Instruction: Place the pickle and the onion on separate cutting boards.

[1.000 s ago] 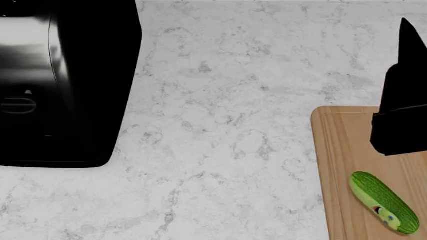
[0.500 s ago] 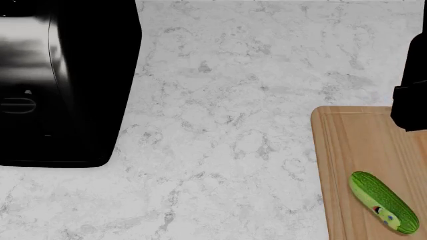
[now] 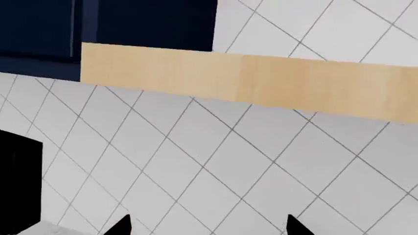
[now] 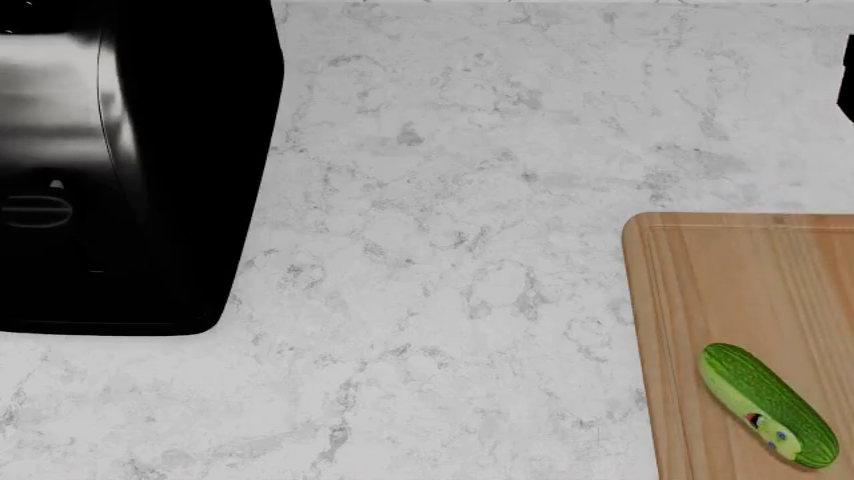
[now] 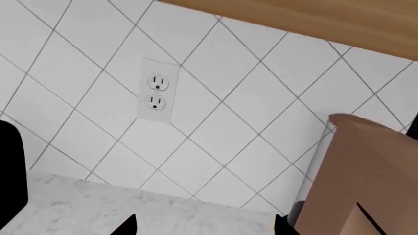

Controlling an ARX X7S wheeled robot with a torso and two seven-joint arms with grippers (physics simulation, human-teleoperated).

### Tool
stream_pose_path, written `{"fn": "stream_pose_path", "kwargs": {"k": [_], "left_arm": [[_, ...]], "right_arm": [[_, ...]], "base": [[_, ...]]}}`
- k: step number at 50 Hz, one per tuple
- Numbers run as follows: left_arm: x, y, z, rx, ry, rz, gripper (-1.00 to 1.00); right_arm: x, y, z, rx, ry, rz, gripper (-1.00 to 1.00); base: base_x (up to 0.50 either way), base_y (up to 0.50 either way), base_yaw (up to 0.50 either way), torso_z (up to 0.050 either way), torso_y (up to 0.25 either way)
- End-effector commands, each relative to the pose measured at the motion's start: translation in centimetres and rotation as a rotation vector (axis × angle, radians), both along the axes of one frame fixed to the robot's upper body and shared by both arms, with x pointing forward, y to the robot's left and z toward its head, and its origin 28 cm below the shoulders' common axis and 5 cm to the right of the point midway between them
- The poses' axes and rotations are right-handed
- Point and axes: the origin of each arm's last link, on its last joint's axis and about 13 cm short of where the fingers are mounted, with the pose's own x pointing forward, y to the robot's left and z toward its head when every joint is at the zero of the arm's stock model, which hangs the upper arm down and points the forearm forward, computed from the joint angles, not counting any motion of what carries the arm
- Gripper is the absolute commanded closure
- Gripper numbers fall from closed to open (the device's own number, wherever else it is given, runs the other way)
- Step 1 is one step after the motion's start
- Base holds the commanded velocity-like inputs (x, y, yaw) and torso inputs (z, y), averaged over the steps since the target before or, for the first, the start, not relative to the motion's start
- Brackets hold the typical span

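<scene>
A small green pickle [image 4: 769, 407] lies alone on a light wooden cutting board [image 4: 694, 300] at the lower right of the head view, angled diagonally with its face-marked end toward the bottom right corner. The board sits on a white marbled worktop [image 4: 467, 200], well apart from a large black appliance [image 4: 120, 170] filling the upper left. The onion appears in none of the views, and only this one board is visible.

Judged by its look, the pickle should be light, firm and bumpy-skinned, liable to roll or squirt from a pinch near its rounded ends; a hold across its middle, square to its long axis, seems safest. The onion, being round, would probably call for a wider grasp across its widest part.

The left end effector [image 3: 207, 226] shows only two dark fingertips at the bottom edge of its wrist view, spread wide with nothing between them, pointed at a tiled wall [image 3: 216, 161] and a pale wooden strip [image 3: 248, 83]. The right end effector [image 5: 203, 226] likewise stands wide apart and empty, facing tiles, a wall outlet [image 5: 156, 93] and a brown block [image 5: 365, 176] at the right. Neither touches anything visible.
</scene>
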Motion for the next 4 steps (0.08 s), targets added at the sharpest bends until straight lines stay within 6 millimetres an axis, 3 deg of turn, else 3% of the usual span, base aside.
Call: {"fn": "stream_pose_path", "kwargs": {"k": [1,4], "left_arm": [[-1.82,-1.77,3.63,0.111,-0.113,-0.029,-1.0],[-1.86,-1.7,3.57,0.112,-0.112,-0.026,-1.0]], "right_arm": [[-0.11,-0.06,0.6,-0.01,-0.016,0.004,-1.0],[0.03,-0.06,0.38,-0.008,-0.011,0.003,-1.0]], "base": [[0.0,0.0,0.0,0.0,0.0],[0.0,0.0,0.0,0.0,0.0]]}}
